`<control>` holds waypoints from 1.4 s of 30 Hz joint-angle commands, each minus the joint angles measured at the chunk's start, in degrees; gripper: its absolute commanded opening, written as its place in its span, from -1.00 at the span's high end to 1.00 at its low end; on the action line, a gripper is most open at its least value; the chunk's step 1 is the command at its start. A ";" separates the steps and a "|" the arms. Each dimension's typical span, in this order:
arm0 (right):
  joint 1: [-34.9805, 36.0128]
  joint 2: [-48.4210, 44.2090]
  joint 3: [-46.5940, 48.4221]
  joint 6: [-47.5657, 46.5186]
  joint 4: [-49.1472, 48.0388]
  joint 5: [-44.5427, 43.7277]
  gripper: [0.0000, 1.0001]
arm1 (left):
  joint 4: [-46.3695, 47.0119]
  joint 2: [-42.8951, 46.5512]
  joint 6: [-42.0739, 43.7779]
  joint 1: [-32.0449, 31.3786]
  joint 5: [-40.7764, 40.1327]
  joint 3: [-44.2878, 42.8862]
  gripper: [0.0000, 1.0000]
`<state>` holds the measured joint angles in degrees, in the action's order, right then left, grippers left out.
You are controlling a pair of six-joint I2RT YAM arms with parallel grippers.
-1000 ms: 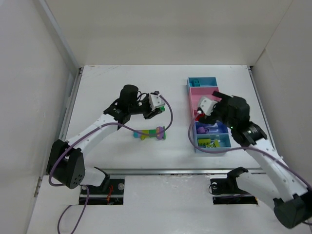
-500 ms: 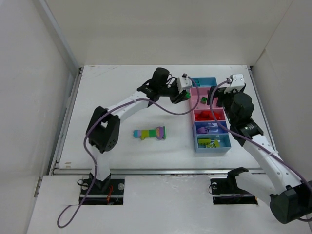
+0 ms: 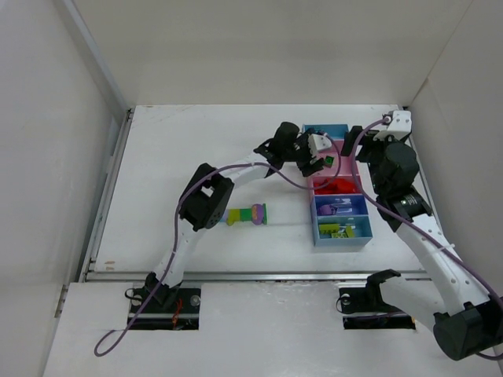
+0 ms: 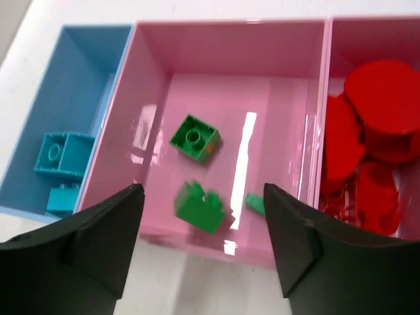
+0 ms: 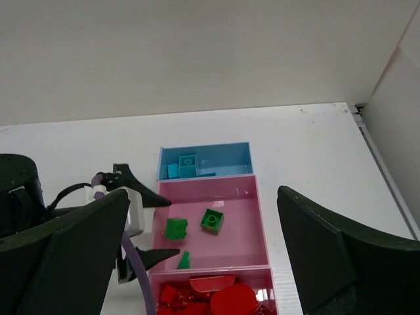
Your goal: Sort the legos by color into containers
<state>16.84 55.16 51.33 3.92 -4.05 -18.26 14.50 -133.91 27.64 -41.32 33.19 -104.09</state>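
Green legos (image 4: pixel 195 138) share the central pink bin (image 4: pixel 236 46), so left gripper (image 4: pixel 201 190) hovers above, fingers wide, empty; right gripper (image 5: pixel 203 192) likewise.

A white tabletop (image 3: pixel 181 141) fills the middle of the top view, matte and faintly scuffed. White panels box it in on three sides: a back wall (image 3: pixel 251 47) along the far edge, a left wall (image 3: pixel 39 157) and a right wall (image 3: pixel 464 102). A metal rail (image 3: pixel 259 275) runs along the near edge, and a side rail (image 3: pixel 112 169) runs up the left edge. A white ledge (image 3: pixel 267 330) lies in front of the metal rail.
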 commanded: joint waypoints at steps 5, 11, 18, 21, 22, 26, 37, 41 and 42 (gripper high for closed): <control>-0.41 -1.28 1.05 -2.25 0.45 0.07 -0.99 | 6.84 7.50 3.91 -3.59 -5.42 -0.77 -1.00; -0.41 -1.28 1.05 -2.25 0.45 3.22 -0.99 | 4.94 14.19 -1.18 -0.44 -5.07 -2.78 -1.00; -0.41 0.65 -0.09 -4.80 0.45 17.18 -0.99 | -24.21 30.79 22.12 6.78 1.17 14.34 -0.69; 0.12 1.97 -0.09 -4.80 0.45 18.79 -0.99 | -42.76 35.81 33.41 7.31 1.70 21.02 -0.69; 0.91 2.67 -0.09 -4.80 0.45 18.79 -0.99 | -45.50 36.86 37.01 7.31 1.70 22.95 -0.69; 3.37 4.60 0.44 -6.03 0.45 19.40 -0.99 | -43.90 43.18 38.29 5.13 -3.98 37.42 -0.92; 6.54 2.15 -0.71 -6.56 2.55 16.42 -0.99 | -31.83 41.11 37.23 1.86 -7.09 46.17 -1.00; 7.07 0.92 -0.71 -6.56 4.85 15.19 -0.99 | -28.83 38.03 33.54 0.46 -7.70 45.65 -1.00; 7.07 0.92 -0.71 -6.56 5.72 14.40 -0.99 | -28.83 37.41 33.53 -0.07 -7.70 45.12 -1.00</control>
<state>23.29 58.04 50.59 -2.17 0.69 -1.74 -16.64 -94.74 62.48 -40.10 25.61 -58.11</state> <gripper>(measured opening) 0.994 0.997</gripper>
